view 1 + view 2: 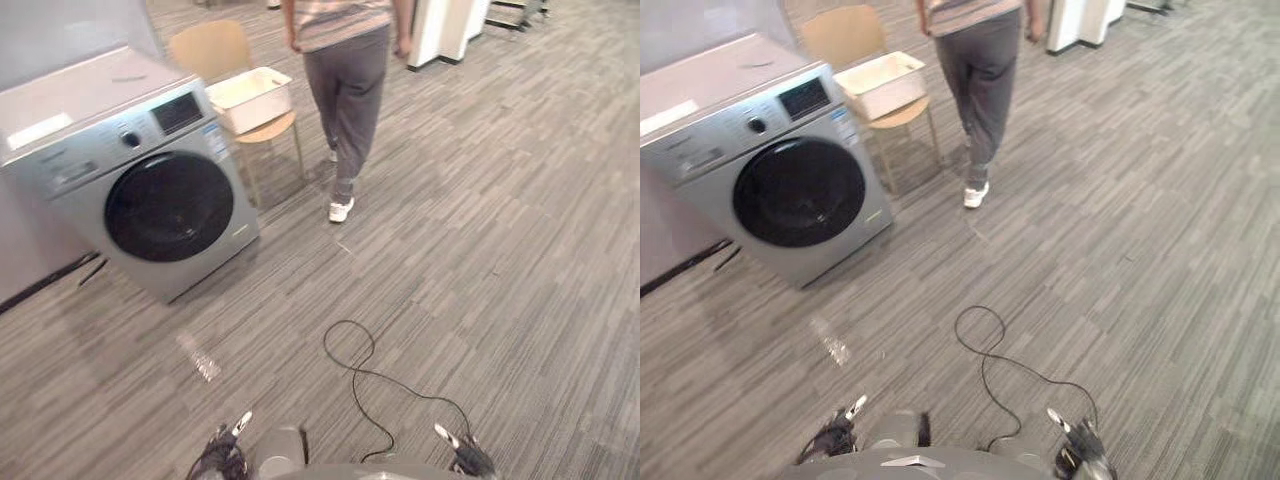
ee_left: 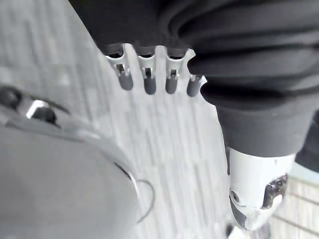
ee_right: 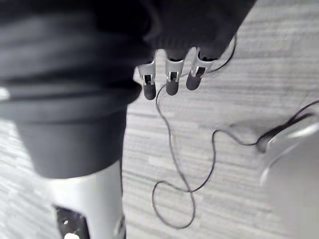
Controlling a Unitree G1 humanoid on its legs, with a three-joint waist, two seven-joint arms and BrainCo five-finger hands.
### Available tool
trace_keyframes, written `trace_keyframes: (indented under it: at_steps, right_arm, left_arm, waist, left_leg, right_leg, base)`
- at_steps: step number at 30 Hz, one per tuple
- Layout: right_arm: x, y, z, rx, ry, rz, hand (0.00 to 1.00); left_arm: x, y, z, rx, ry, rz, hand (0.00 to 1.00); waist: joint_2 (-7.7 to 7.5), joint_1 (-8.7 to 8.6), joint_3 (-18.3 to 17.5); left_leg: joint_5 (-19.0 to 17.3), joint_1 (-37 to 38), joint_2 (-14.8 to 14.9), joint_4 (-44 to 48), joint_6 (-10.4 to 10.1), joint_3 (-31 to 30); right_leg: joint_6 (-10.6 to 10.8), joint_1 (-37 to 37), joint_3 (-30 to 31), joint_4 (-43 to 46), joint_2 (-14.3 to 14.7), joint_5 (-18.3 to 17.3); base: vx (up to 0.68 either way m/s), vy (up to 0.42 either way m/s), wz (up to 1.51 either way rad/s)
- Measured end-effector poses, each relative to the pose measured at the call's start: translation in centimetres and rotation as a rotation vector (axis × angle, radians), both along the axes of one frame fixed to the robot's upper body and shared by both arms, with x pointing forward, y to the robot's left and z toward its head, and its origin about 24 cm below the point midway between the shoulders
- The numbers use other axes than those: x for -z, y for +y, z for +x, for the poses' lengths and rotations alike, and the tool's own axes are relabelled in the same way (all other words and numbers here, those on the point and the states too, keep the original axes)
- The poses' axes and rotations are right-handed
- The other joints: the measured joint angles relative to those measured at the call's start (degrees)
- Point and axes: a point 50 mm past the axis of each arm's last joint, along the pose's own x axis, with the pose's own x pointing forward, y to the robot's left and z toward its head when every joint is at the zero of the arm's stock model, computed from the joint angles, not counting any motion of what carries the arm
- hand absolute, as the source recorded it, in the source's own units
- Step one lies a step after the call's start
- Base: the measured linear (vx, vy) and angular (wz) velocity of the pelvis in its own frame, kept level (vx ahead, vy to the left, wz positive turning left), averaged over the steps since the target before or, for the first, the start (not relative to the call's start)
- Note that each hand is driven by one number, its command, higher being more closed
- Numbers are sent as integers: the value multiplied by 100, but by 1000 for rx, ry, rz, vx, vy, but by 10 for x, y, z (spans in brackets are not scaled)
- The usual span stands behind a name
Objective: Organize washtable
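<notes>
A silver front-loading washing machine (image 1: 150, 190) stands at the left with its dark round door shut. Just behind it is a wooden chair (image 1: 208, 47) carrying a white plastic bin (image 1: 250, 97) on its seat. My left hand (image 1: 225, 450) hangs low at the bottom edge, far from the machine; in the left wrist view its fingers (image 2: 144, 74) are straight over bare floor and hold nothing. My right hand (image 1: 465, 455) hangs at the bottom right. Its fingers (image 3: 169, 79) are likewise straight and hold nothing.
A person (image 1: 345, 90) in grey trousers and white shoes stands beside the chair, facing away. White cabinets (image 1: 445, 25) stand at the far back. Grey plank flooring (image 1: 500, 250) stretches wide across the middle and right.
</notes>
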Motion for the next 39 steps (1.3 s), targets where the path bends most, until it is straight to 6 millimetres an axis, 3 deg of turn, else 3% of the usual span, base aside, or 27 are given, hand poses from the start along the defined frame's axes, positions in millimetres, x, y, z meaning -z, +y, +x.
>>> trace_keyframes:
  at_steps: [2, 3, 4, 6, 7, 8, 9, 10, 11, 13, 15, 17, 19, 21, 23, 24, 25, 26, 29, 31, 33, 34, 35, 36, 37, 38, 39]
  right_arm:
    - [-2, 2, 8, -14, -23, -1, 0]
    - [-2, 1, 9, -19, -24, -3, 0]
    - [1, 2, 4, -20, 1, 2, 0]
    - [5, 8, -6, -28, 38, 20, 0]
    - [8, 11, -15, -13, 60, 36, 0]
    - [12, 13, -26, 24, 97, 55, 0]
    - [13, 12, -30, 51, 109, 61, 0]
    - [16, 8, -46, 97, 157, 69, 0]
    - [17, 7, -52, 104, 169, 70, 0]
    - [18, 5, -64, 119, 192, 70, 0]
    - [17, 0, -65, 136, 184, 62, 0]
    - [17, 0, -74, 145, 207, 60, 0]
    - [19, 3, -94, 179, 261, 77, 0]
    - [19, 1, -99, 167, 279, 71, 0]
    - [18, -4, -102, 178, 285, 61, 0]
    - [17, -9, -101, 187, 279, 50, 0]
    - [15, -14, -94, 179, 253, 35, 0]
    - [14, -15, -88, 169, 232, 28, 0]
    - [12, -13, -60, 156, 163, 33, 0]
    - [9, -7, -33, 111, 101, 39, 0]
    - [5, -4, -11, 74, 45, 35, 0]
    - [2, -5, 1, 35, 19, 22, 0]
    - [0, -11, 4, 21, 15, 1, 0]
    - [2, -10, -1, 18, 27, 3, 0]
    - [7, 3, -9, 14, 58, 41, 0]
    - [9, 9, -13, 19, 70, 58, 0]
    - [11, 14, -18, 26, 81, 73, 0]
  left_arm:
    - [-1, -5, 2, 31, -17, 7, 0]
    - [-1, -6, 5, 35, -22, 5, 0]
    - [3, -8, -3, 26, 12, -2, 0]
    - [9, -3, -23, 16, 90, 0, 0]
    - [11, 8, -35, 9, 136, 19, 0]
    - [11, 20, -38, 16, 161, 47, 0]
    - [10, 23, -37, 25, 166, 56, 0]
    - [12, 23, -36, 32, 184, 52, 0]
    - [12, 24, -36, 34, 193, 50, 0]
    - [14, 20, -38, 57, 217, 42, 0]
    - [15, 16, -34, 75, 213, 32, 0]
    - [14, 14, -24, 93, 199, 22, 0]
    - [11, 1, 1, 106, 130, -7, 0]
    - [14, -13, -1, 66, 120, -53, 0]
    - [12, -19, 3, 8, 88, -78, 0]
    - [13, -22, 1, -47, 80, -98, 0]
    - [14, -20, -4, -86, 86, -107, 0]
    - [15, -20, -8, -90, 97, -105, 0]
    - [14, -4, -18, -101, 111, -80, 0]
    - [12, 8, -19, -47, 116, -34, 0]
    - [14, 9, -29, -38, 146, -35, 0]
    - [16, 4, -39, -37, 179, -44, 0]
    - [19, -6, -45, -22, 204, -61, 0]
    - [20, -10, -51, -21, 224, -67, 0]
    - [21, -3, -65, -34, 267, -51, 0]
    - [21, 4, -70, -35, 281, -34, 0]
    - [19, 15, -69, -29, 280, -6, 0]
  waist:
    - [114, 81, -36]
    - [191, 135, -44]
    - [291, 183, -98]
    - [148, 198, -273]
    - [-162, 161, -410]
    - [-523, 26, -389]
    - [-588, -55, -350]
    - [-573, -179, -238]
    - [-538, -185, -161]
    - [-415, -232, -127]
    - [-273, -288, -75]
    - [-243, -425, -42]
    - [-246, -500, -36]
    - [-14, -643, -100]
    - [60, -684, -168]
    - [221, -633, -156]
    - [281, -601, -145]
    - [247, -562, -119]
    - [121, -333, 21]
    - [-84, -194, -21]
    - [-176, -54, -70]
    - [21, 3, -75]
    - [261, 63, -80]
    - [292, 107, -103]
    - [108, 181, -280]
    - [-100, 171, -374]
    - [-401, 134, -460]
  left_leg:
    - [621, -230, -222, -2466, -473, -486]
    - [774, -315, -162, -2824, -643, -618]
    - [990, -390, -37, -3273, -647, -756]
    - [1645, -320, -65, -2869, -322, -594]
    - [1680, -176, -209, -2721, -39, -422]
    - [1349, 125, -433, -2581, 176, -175]
    - [1196, 282, -517, -2476, 306, -164]
    - [1011, 696, -533, -2329, 552, -196]
    - [918, 957, -533, -2334, 685, -187]
    - [385, 2145, -367, -2822, 754, 63]
    - [69, 2876, -223, -3326, 558, 150]
    - [17, 3455, -97, -3685, 627, 211]
    - [-273, 3924, -66, -3927, 504, 277]
    - [-412, 4243, 113, -3999, 443, 215]
    - [-353, 3879, 335, -2621, 351, 38]
    - [71, 3294, 591, -1199, 279, -95]
    - [1209, 2673, 717, 184, 213, -429]
    - [1400, 2385, 746, 854, 48, -566]
    - [738, 1290, 489, 2453, 142, -625]
    - [227, 454, 161, 1501, 215, -245]
    - [353, 86, -119, -846, 55, -21]
    - [826, -18, -164, -2604, -81, -121]
    - [1364, -193, -141, -3231, -237, -372]
    - [1596, -197, -153, -3246, -166, -448]
    - [2281, -48, -251, -3014, 141, -251]
    - [2194, -6, -356, -2994, 264, -137]
    - [1983, 127, -575, -2967, 403, -19]
  right_leg:
    - [112, 556, 527, -525, 48, -17]
    - [178, 683, 696, -592, 90, -49]
    - [467, 994, 1036, -497, 123, -220]
    - [530, 960, 1396, 207, -2, -436]
    - [644, 551, 1448, 1337, -184, -437]
    - [1284, 169, 1394, 2511, -363, -67]
    - [1871, 61, 1331, 3019, -404, 353]
    - [2856, -114, 1159, 3824, -394, 1561]
    - [2823, -268, 994, 4287, -511, 1629]
    - [1590, -1195, 39, 5235, -989, 870]
    - [1429, -1972, -362, 4754, -983, 500]
    - [1511, -2316, -868, 3150, -1026, 469]
    - [1571, -2456, -1151, 722, -1176, 1070]
    - [1347, -2488, -1189, 580, -1048, 1568]
    - [997, -2436, -1185, 1062, -919, 1468]
    - [874, -2186, -1253, 1106, -758, 1139]
    - [745, -1871, -1233, 1104, -578, 805]
    - [648, -1676, -1173, 1071, -462, 649]
    - [377, -341, -698, 539, -101, 277]
    - [328, 465, -278, -112, -173, 247]
    - [466, 933, 118, -590, -342, 146]
    - [507, 1205, 377, -710, -288, 125]
    - [544, 1464, 625, -718, -176, 104]
    - [562, 1614, 762, -685, -179, 87]
    - [566, 1536, 990, -34, -361, 78]
    - [585, 1285, 1011, 547, -480, 88]
    - [902, 831, 1053, 1532, -656, 283]
  base:
    - [-305, 55, -105]
    - [143, 123, -141]
    - [482, 161, -144]
    - [649, 159, -138]
    - [674, 112, -101]
    - [646, 109, -67]
    - [541, 99, -18]
    - [349, 105, -7]
    - [337, 70, -38]
    - [253, 4, -83]
    - [460, 45, -81]
    - [573, -4, -13]
    - [599, -92, 39]
    - [627, -190, 50]
    - [723, -292, 30]
    - [529, -340, -12]
    - [435, -320, -25]
    - [406, -286, -56]
    - [256, -107, -71]
    - [-83, 36, -95]
    - [-147, 97, -114]
    - [364, 154, -102]
    - [624, 173, -95]
    - [929, 240, -98]
    - [766, 168, -68]
    - [770, 138, -55]
    - [596, 57, -6]
